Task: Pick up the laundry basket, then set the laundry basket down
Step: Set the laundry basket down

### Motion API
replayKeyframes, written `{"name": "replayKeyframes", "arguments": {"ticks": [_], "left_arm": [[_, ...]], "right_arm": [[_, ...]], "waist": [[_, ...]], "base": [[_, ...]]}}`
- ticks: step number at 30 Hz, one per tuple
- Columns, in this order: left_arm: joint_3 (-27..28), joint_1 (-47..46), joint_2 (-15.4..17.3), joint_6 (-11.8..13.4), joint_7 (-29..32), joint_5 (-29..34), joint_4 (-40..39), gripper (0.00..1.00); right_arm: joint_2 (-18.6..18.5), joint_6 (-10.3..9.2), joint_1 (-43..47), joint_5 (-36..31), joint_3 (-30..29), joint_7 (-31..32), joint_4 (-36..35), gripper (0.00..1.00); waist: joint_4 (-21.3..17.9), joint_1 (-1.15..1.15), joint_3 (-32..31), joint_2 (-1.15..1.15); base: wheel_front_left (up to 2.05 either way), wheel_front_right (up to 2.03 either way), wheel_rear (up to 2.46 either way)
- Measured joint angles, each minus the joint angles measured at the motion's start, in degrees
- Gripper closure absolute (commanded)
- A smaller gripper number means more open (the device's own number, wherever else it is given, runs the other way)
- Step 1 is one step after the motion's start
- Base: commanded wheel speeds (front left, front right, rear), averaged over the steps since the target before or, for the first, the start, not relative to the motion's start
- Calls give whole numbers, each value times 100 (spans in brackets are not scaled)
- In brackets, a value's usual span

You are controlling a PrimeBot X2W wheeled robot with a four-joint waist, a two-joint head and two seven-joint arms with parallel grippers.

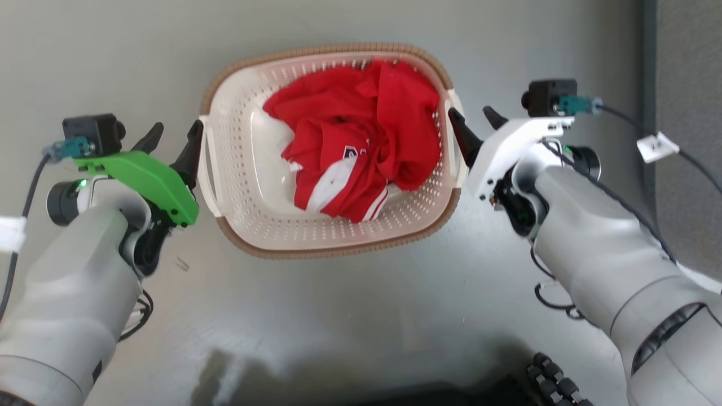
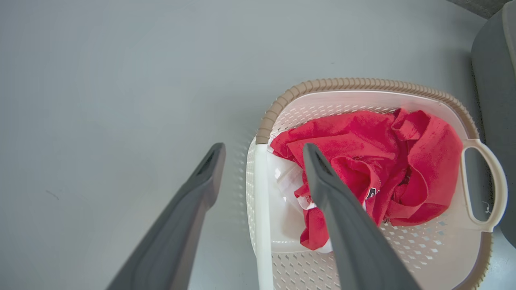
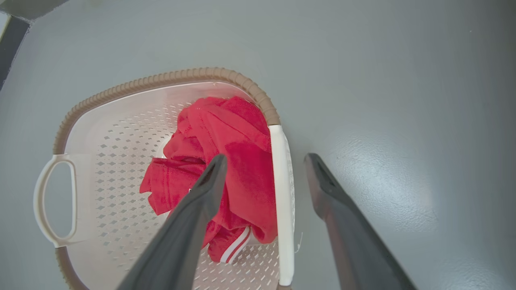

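The basket (image 1: 338,251) sits on the grey floor (image 1: 338,327) in the upper middle of the head view, its brown rim tilted a little in the frame. A crumpled red garment (image 1: 361,135) with white trim lies inside, heaped toward the upper right of the basket.

The left gripper (image 1: 177,127), under its green mount, is at the left of the frame, right beside the basket's white left handle (image 1: 206,163). Its fingers are spread apart and grasp nothing. In the left wrist view the gripper (image 2: 263,147) straddles that handle (image 2: 260,209): one finger is over bare floor at lower left, the other over the garment (image 2: 395,161) inside the basket (image 2: 363,84). Whether either finger touches the handle cannot be told.

The right gripper (image 1: 471,113), on its white mount, is at the right of the head view, just beside the right handle (image 1: 458,146), likewise spread and holding nothing. In the right wrist view it (image 3: 266,157) straddles this handle (image 3: 282,201), one finger over the garment (image 3: 234,145), the other over the floor at lower right. The basket's (image 3: 161,78) far loop handle (image 3: 40,201) shows at the left edge.
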Motion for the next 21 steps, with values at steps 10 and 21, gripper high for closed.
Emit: {"name": "replayKeyframes", "arguments": {"ticks": [10,21], "left_arm": [[13,429,5,0,-235,143,22,0],[824,678,92,31,-233,734,-478,0]], "right_arm": [[-1,110,424,5,-97,-344,12,0],[-136,126,865,-58,-391,-394,-246,0]], "waist": [[-16,0,-752,0],[-17,0,-1716,0]], "base": [[0,0,0],[0,0,0]]}}
